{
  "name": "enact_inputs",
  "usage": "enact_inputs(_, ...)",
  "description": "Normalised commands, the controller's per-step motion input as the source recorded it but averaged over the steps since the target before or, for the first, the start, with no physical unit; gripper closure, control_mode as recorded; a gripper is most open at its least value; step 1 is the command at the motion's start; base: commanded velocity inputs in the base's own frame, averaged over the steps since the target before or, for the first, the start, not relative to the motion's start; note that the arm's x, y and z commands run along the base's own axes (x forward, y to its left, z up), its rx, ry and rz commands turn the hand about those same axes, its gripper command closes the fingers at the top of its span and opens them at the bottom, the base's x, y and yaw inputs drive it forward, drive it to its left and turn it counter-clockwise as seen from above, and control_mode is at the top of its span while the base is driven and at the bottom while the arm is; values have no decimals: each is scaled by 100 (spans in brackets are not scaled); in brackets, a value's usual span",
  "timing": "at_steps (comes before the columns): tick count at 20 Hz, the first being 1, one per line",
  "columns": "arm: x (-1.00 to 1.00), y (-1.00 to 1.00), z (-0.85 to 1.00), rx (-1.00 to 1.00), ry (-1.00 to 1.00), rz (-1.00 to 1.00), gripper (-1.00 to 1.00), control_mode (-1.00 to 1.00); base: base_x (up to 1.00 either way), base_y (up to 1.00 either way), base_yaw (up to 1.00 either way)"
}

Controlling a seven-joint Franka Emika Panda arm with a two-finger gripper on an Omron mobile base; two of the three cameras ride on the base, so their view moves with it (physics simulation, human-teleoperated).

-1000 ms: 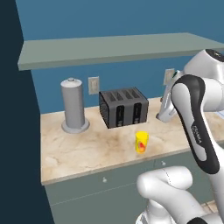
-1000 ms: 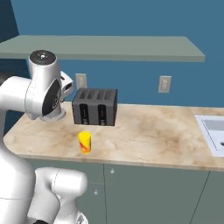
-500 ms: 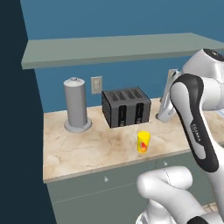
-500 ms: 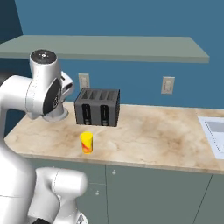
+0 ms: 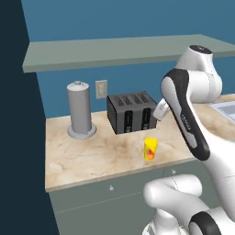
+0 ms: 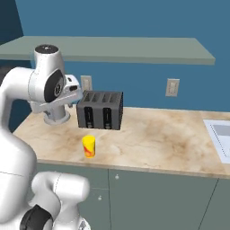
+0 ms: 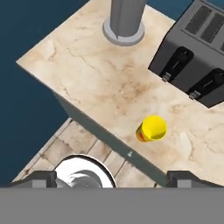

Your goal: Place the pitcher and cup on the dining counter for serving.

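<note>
The cup [image 5: 150, 149] is a small yellow tumbler with a red mark, upright near the front edge of the counter and in front of the toaster. It also shows in the right base view [image 6: 89, 146] and the hand view [image 7: 152, 129]. My gripper [image 7: 113, 179] is open, its fingertips [image 7: 43, 178] far apart and nothing between them. It hangs high above the counter's front edge, well clear of the cup. The pitcher and the dining counter are out of view.
A black toaster [image 5: 132, 112] stands behind the cup, and a grey paper towel roll on a stand to its left. The beige counter [image 5: 82, 156] ends at a left edge near the paper towel roll. A shelf [image 5: 124, 48] runs overhead, and a sink [image 6: 220, 134] lies at the far right.
The whole picture has drifted slightly to the right in both base views, so the camera has moved. The cup, toaster and paper towel roll keep their places on the counter. The gripper stays open.
</note>
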Motion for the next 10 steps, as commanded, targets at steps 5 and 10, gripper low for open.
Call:
enact_inputs(5,10,0,-28,0,8,-33,-100,-100,0,0,0)
enact_inputs(10,20,0,-66,0,2,-28,-100,-100,0,0,0)
